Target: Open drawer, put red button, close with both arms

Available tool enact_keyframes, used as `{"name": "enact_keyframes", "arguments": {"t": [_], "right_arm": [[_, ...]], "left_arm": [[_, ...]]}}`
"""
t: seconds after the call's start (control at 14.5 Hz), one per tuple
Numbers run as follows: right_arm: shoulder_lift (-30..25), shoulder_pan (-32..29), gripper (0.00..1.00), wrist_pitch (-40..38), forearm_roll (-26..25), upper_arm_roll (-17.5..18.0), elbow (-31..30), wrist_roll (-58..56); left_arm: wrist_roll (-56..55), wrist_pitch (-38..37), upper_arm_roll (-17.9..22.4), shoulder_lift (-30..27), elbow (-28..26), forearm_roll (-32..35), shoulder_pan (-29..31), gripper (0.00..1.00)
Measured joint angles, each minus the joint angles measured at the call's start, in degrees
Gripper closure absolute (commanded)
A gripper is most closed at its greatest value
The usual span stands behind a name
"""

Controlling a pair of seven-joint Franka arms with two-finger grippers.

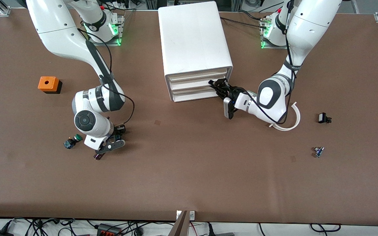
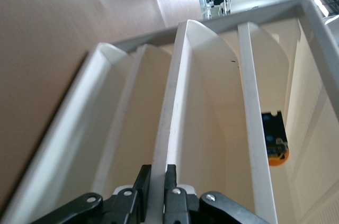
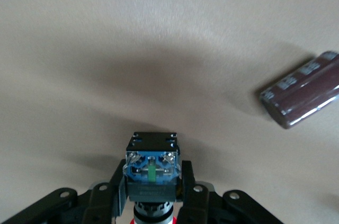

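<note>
The left gripper [image 1: 216,86] is at the front of the cabinet [image 1: 194,42], at the corner toward the left arm's end of the counter [image 1: 189,177]. In the left wrist view its fingers [image 2: 142,189] are pressed onto the thin white front lip of a drawer [image 2: 169,128], one on each side of it. From the front view the gripper sits level with the middle drawers, but which drawer it has hold of is hard to make out, and all drawer fronts look flush, or nearly so. In that wrist view something orange and dark shows past one edge of a drawer front; I cannot tell what it is.

The right gripper [image 1: 116,131] is just above the counter toward the right arm's end, beside the green button [image 1: 72,141]. In the front view the arm's wrist covers what it holds. The right wrist view shows the gripper pinching the red button [image 3: 152,168] by its black and blue body; only a sliver of red cap shows, cut off at the picture's edge. A dark maroon cylinder [image 3: 304,97] lies on the counter close by.

An orange box [image 1: 48,84], a curved white strip [image 1: 289,119] partly under the left arm, and two small dark parts [image 1: 324,118] lie elsewhere on the counter.
</note>
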Motion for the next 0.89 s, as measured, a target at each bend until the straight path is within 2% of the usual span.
{"name": "enact_keyframes", "arguments": {"t": [0.21, 0.34, 0.41, 0.48, 0.55, 0.89], "right_arm": [[-0.8, 0.4, 1.0, -0.1, 0.0, 0.1, 3.3, -0.1], [-2.0, 1.0, 1.0, -4.1, 0.0, 0.1, 7.8, -0.1], [-2.6, 1.2, 1.0, -7.2, 0.0, 0.2, 10.6, -0.1], [-3.2, 1.3, 1.0, -10.4, 0.0, 0.2, 13.3, -0.1], [-3.6, 1.6, 1.0, -13.7, 0.0, 0.3, 16.0, -0.1], [-3.9, 7.0, 1.0, -25.4, 1.2, 0.5, 26.9, 0.5]], "left_arm": [[0.0, -0.8, 0.1, 4.2, 6.6, 0.0, 2.2, 0.99], [-0.1, -1.1, 0.4, 6.1, 9.9, 0.0, 2.9, 0.89], [-0.1, -1.2, 0.5, 6.6, 10.9, 0.0, 2.9, 0.75], [-0.1, -1.2, 0.7, 6.9, 11.4, 0.0, 2.9, 0.49], [-0.4, -1.1, 1.1, 6.9, 11.8, 0.0, 2.9, 0.0], [-3.7, -0.5, 2.7, 7.2, 14.2, 1.2, 3.8, 0.0]]}}
